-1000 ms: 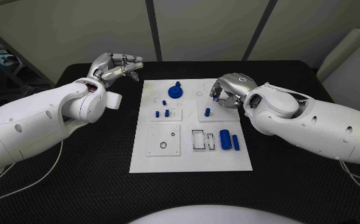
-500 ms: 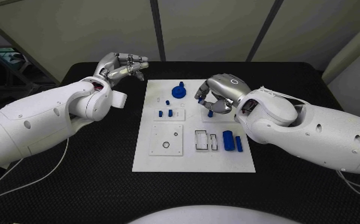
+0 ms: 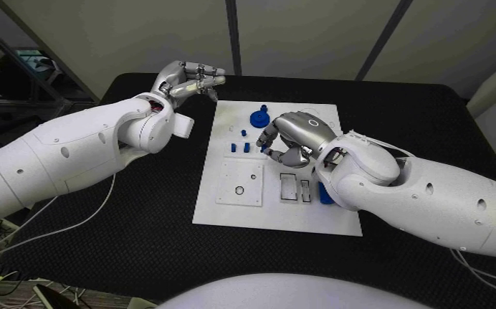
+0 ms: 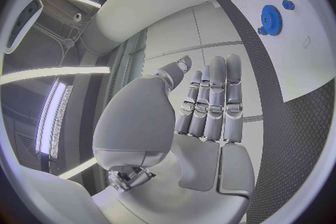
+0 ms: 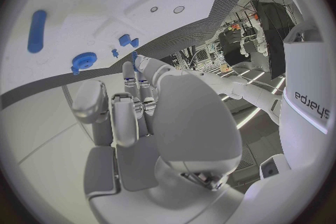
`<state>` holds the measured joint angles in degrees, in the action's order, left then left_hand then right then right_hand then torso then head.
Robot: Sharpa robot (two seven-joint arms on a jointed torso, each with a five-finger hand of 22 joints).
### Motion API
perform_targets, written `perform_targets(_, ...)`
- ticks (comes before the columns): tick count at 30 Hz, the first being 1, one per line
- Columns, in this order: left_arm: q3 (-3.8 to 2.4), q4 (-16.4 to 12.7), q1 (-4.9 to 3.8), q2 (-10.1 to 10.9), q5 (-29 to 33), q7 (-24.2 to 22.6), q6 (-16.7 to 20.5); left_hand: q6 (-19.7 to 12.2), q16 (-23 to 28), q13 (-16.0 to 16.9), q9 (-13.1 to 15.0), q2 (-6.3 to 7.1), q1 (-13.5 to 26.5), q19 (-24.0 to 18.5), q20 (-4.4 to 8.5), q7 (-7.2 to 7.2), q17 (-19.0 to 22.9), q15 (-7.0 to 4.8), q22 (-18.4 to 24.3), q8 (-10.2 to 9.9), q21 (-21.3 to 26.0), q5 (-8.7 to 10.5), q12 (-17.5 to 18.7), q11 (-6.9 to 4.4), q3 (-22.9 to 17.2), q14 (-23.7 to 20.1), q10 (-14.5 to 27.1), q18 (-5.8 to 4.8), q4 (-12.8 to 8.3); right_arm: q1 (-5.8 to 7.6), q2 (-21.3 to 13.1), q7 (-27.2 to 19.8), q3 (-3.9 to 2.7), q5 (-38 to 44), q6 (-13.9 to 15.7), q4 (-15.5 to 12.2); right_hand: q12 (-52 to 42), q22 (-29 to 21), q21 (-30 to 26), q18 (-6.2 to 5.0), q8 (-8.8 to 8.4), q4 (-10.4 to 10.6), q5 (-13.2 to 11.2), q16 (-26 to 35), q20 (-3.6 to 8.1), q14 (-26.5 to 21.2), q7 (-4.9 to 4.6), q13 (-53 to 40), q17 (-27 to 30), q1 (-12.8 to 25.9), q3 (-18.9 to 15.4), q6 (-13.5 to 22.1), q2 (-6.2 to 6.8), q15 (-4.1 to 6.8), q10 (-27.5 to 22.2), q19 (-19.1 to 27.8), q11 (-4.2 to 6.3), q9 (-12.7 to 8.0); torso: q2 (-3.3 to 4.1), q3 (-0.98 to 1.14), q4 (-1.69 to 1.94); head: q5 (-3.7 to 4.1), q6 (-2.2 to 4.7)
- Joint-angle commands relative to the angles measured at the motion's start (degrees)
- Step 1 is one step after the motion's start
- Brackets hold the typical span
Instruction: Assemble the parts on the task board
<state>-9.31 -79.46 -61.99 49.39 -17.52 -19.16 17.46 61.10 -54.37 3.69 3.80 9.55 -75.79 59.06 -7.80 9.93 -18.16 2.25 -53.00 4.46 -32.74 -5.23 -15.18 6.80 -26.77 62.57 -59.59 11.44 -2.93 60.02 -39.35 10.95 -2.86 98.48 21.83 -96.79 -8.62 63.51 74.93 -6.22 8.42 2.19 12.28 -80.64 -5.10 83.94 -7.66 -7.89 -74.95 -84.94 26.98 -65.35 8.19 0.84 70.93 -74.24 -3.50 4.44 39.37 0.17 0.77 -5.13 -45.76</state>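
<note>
black tabletop carries the white task board at its middle. left hand hovers off the board's far left corner, fingers curled loosely, holding nothing. blue gear stands near the far edge. right hand hangs over the board's middle, fingers curled; they grip a small blue peg.

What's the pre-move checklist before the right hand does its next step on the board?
1. Left hand clear of the task board: ok, it hovers off the board's far left corner, holding nothing.
2. Right hand over the board: ok, at mid-board.
3. Right hand's grasp: ok, fingers curl down and hold a small blue peg.
4. Blue gear seated: ok, at the far edge, untouched.
5. Other small blue pegs free: ok, beside the right hand.
6. Blue cylinder reachable: not ok, the right arm covers most of it.
</note>
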Motion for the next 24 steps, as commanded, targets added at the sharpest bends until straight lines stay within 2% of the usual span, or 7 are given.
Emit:
perform_targets(1, -0.06, -0.2, -0.1, -0.3, 0.2, -0.1, -0.7, 0.0, 0.2, 0.0, 0.0, -0.26, -0.1, -0.2, -0.28, 0.36, 0.1, 0.12, 0.1, -0.3, 0.4, 0.08, 0.2, 0.07, 0.3, -0.3, 0.6, -1.09, -0.1, -1.13, 0.9, -2.3, 0.02, -1.3, 0.3, 0.6, 0.2, -0.1, 0.3, 0.59, -0.27, -0.3, 0.0, -0.3, 0.03, 3.4, -0.09, -0.1, 0.0, 0.7, -0.2, -0.2, -0.44, 0.17, 0.4, -0.3, 0.0, 0.0, -0.03, 0.01, -0.02, -0.43, -0.4)
perform_targets(3, -0.06, -0.2, -0.1, -0.4, 0.2, -0.1, -0.8, 0.0, 0.2, 0.0, 0.0, -0.26, -0.1, -0.2, -0.28, 0.36, 0.1, 0.12, 0.1, -0.3, 0.4, 0.08, 0.2, 0.07, 0.3, -0.3, 0.6, -1.09, -0.1, -1.65, 1.5, -2.5, 0.04, -1.3, 0.2, 1.0, 0.2, -0.1, 0.3, 0.59, -0.27, -0.3, 0.0, -0.3, 0.03, 3.4, -0.09, -0.1, 0.0, 0.7, -0.2, -0.2, -0.44, 0.17, 0.4, -0.2, 0.0, 0.0, -0.01, 0.07, -0.05, -0.61, -0.51)
perform_targets(9, -0.06, -0.3, -0.1, -0.6, 0.2, 0.0, -0.9, 0.0, 0.2, 0.0, 0.0, -0.26, -0.1, -0.2, -0.28, 0.36, 0.1, 0.12, 0.1, -0.3, 0.4, 0.08, 0.2, 0.07, 0.3, -0.3, 0.6, -1.09, -0.1, -2.63, 2.5, -2.8, 0.15, -1.4, -0.3, 2.4, 0.2, -0.2, 0.2, 0.56, -0.3, -0.4, -0.1, -0.3, 0.02, 3.4, -0.08, -0.1, 0.0, 0.7, -0.2, -0.2, -0.46, 0.16, 0.4, -0.2, 0.0, 0.0, -0.07, 0.0, 0.01, -1.06, -0.87)
perform_targets(16, -0.06, -0.4, -0.1, -0.7, 0.2, 0.0, -0.9, 0.0, 0.2, 0.0, 0.0, -0.26, -0.1, -0.2, -0.28, 0.36, 0.1, 0.12, 0.1, -0.3, 0.4, 0.08, 0.2, 0.07, 0.3, -0.3, 0.6, -1.09, -0.1, -3.47, 3.1, -3.0, 0.37, -1.4, -1.0, 3.2, 0.2, -0.2, 0.2, 0.57, -0.31, -0.4, -0.1, -0.4, 0.02, 3.4, -0.08, -0.1, 0.0, 0.7, -0.2, -0.2, -0.46, 0.16, 0.4, -0.2, 0.0, 0.0, -0.05, 0.07, -0.03, -1.59, -1.21)
perform_targets(20, -0.06, -0.4, -0.1, -0.7, 0.2, 0.0, -0.9, 0.0, 0.3, 0.0, 0.0, -0.29, 0.0, -0.2, -0.3, 0.38, 0.2, 0.14, 0.1, -0.3, 0.5, 0.08, 0.1, 0.09, 0.3, -0.4, 0.7, -1.09, -0.1, -3.75, 3.1, -3.1, 1.17, -1.4, -1.1, 3.2, 0.3, -0.2, 0.2, 0.57, -0.34, -0.4, -0.1, -0.4, 0.02, 3.4, -0.09, -0.1, 0.0, 0.8, -0.2, -0.2, -0.46, 0.16, 0.4, -0.2, -0.01, 0.0, -0.03, 0.04, -0.05, -1.75, -1.38)
perform_targets(24, -0.06, -0.4, -0.11, -0.7, 0.2, 0.0, -1.0, 0.0, 0.3, 0.0, 0.0, -0.29, 0.0, -0.2, -0.3, 0.38, 0.2, 0.14, 0.1, -0.3, 0.5, 0.08, 0.1, 0.09, 0.3, -0.4, 0.7, -1.09, -0.1, -3.9, 3.1, -3.0, 1.58, -1.3, -1.3, 3.2, 0.3, -0.2, 0.2, 0.57, -0.34, -0.4, -0.1, -0.4, 0.02, 3.4, -0.09, -0.1, 0.0, 0.8, -0.2, -0.2, -0.46, 0.16, 0.4, -0.2, -0.01, 0.0, -0.04, 0.08, -0.08, -1.85, -1.53)
